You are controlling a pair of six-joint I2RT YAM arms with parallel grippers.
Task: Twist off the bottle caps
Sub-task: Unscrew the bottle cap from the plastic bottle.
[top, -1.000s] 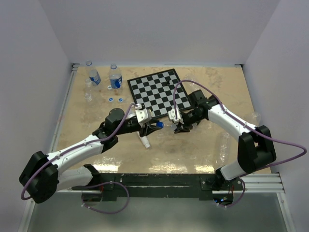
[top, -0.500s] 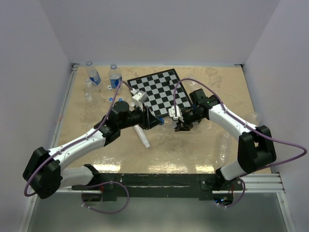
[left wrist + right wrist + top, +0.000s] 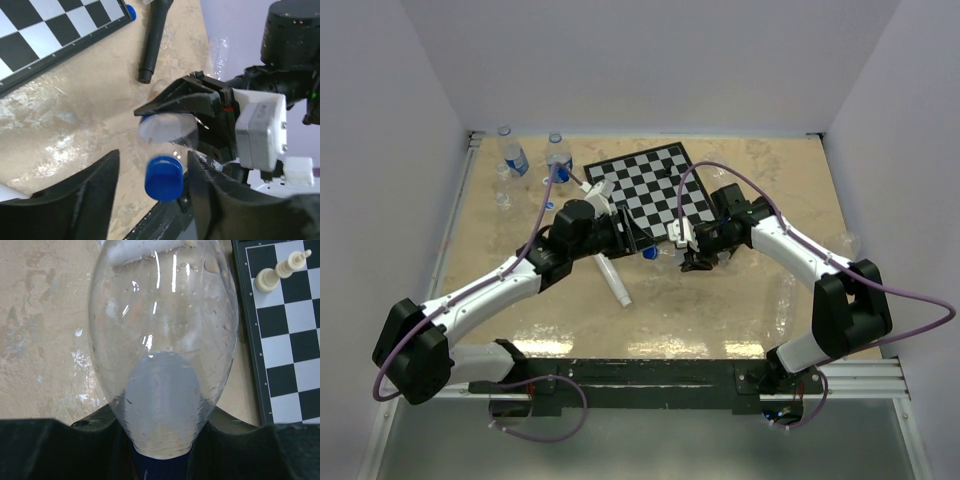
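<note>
My left fingers (image 3: 95, 195) gape, blue cap (image 3: 163, 178) between; my right fingers (image 3: 65, 450) clamp the bottle (image 3: 162, 340) at its twelve o'clock.

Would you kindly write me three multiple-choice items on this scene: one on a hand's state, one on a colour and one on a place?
1. The right hand is:
A. open and empty
B. shut on a bottle
C. out of view

2. The cap nearest the left hand is:
A. white
B. blue
C. red

3. The chess piece is:
A. on the chessboard
B. in the bottle
C. on the cap

Answers:
1 B: the right wrist view shows the clear bottle clamped in that hand.
2 B: the left wrist view shows it plainly blue.
3 A: it rests on the board's squares.
</note>
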